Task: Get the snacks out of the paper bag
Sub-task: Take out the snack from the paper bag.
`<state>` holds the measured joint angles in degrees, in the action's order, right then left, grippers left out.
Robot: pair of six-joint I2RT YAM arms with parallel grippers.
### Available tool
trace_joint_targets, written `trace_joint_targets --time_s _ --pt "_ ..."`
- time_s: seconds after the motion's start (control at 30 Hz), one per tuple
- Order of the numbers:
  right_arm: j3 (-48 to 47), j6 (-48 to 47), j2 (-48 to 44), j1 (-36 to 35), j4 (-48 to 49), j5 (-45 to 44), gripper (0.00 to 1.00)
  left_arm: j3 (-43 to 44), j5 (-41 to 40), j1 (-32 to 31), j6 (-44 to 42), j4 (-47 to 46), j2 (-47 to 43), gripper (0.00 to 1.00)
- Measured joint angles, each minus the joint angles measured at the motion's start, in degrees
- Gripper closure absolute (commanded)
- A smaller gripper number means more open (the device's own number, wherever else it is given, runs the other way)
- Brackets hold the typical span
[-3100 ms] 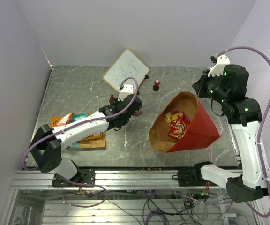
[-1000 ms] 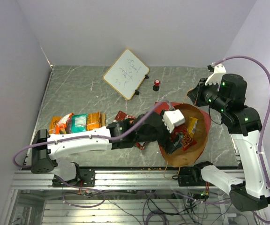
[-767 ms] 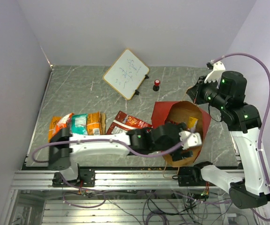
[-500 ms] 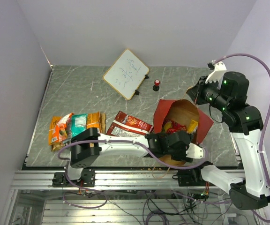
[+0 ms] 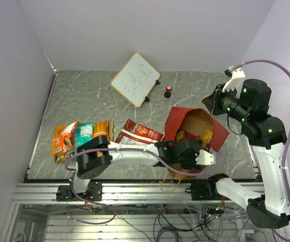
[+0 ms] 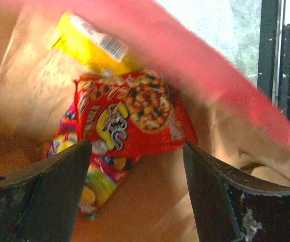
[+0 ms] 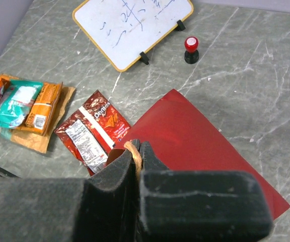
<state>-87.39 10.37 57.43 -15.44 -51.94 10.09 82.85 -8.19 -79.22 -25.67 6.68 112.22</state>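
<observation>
left tool [image 6: 136,146]: held open inside paper bag [image 6: 34,75]
ahead: red packet [image 6: 130,116], yellow packet [image 6: 89,45] behind it
right tool [image 7: 137,149]: clamped on bag handle [image 7: 131,146]

Legend | dark red packet [image 7: 92,132] on bench: brand "Doritos" | whiteboard [image 7: 132,22]: blue handwriting, illegible | red packet [image 6: 130,118] in paper bag [image 6: 24,96]: large lettering, blurred | yellow packet [image 6: 92,45]: barcode label, digits unreadable

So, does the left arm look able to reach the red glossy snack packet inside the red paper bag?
Probably yes: the left tool is inside the red paper bag, jaws open, and the red glossy snack packet lies uncovered straight ahead.
</observation>
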Motion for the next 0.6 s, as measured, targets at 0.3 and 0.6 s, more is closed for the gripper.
trace_joint_targets --time_s 0.3,0.6 --pt "-0.17 -1.29 0.70 0.00 -0.26 0.94 1.00 -10.64 0.96 1.90 25.11 -5.97 -17.14 0.42" --pt "-0.96 -1.49 2.89 0.00 -0.11 3.43 1.00 -8.15 -1.25 1.40 50.58 -9.16 -8.50 0.51"
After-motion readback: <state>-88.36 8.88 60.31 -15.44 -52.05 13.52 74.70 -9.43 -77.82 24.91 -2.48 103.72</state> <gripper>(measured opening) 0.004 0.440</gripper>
